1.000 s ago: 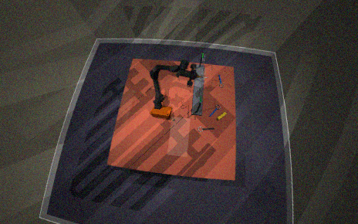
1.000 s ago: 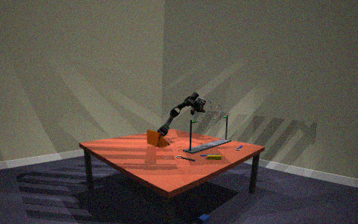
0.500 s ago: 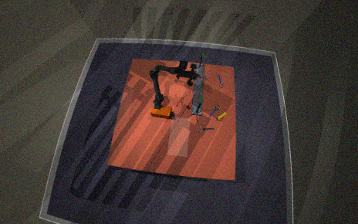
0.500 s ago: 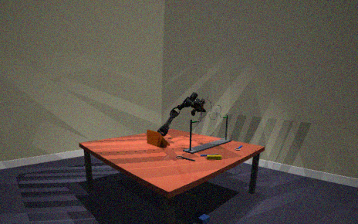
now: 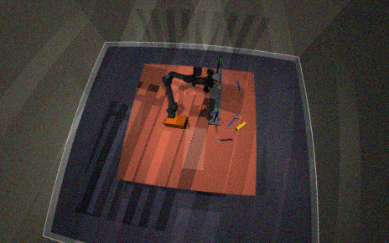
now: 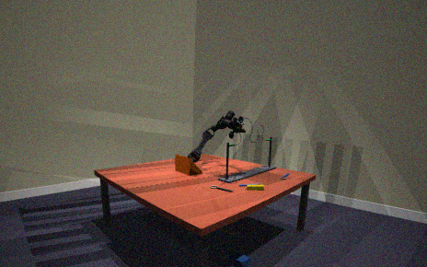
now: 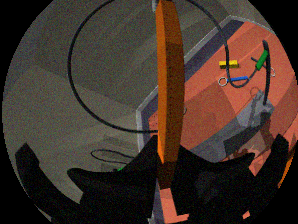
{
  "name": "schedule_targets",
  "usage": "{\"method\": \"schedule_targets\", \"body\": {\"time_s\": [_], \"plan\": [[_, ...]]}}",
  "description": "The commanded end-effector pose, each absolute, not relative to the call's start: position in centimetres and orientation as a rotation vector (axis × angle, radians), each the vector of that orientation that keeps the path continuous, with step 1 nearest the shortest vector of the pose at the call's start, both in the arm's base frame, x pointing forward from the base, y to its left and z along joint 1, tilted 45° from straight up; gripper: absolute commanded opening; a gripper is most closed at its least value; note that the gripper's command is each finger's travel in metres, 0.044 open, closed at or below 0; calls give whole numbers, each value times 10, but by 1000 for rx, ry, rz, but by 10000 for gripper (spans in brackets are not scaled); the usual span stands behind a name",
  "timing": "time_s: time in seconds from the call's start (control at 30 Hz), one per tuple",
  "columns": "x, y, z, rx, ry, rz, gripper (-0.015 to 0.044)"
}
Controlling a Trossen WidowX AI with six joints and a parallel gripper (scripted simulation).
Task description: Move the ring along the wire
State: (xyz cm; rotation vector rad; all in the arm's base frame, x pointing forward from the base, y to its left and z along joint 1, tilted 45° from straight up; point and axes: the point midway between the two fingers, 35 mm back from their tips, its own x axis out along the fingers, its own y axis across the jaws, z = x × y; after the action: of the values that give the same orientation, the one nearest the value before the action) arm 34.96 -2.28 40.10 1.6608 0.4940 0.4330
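From the wrist camera, I see the pincer closed on the orange handle, its black fingers covering the handle's lower part. The handle's other end runs up to the picture's top edge, where the join with the ring is hard to make out. A big dark loop is cut off up there too, passing behind the handle lower down; I can't tell for sure which curve is ring and which is wire, nor whether anything touches the thin grey part. One green part shows clearly beside a post; at lower left, only a speck of the other peeks over the black fingers.

From the side, the handle is lost against the dark arm, up between the near post and the far post, and the thin curves nearby are faint. From above, the arm hides part of the grey base on the red surface. The yellow block lies apart from the base.
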Motion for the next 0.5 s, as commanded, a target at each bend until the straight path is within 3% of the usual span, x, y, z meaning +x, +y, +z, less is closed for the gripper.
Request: {"method": "schedule_targets", "body": {"time_s": [0.0, 0.47], "plan": [[349, -23, 401, 1701, 495, 443, -150], [349, -25, 406, 1871, 481, 493, -150]]}}
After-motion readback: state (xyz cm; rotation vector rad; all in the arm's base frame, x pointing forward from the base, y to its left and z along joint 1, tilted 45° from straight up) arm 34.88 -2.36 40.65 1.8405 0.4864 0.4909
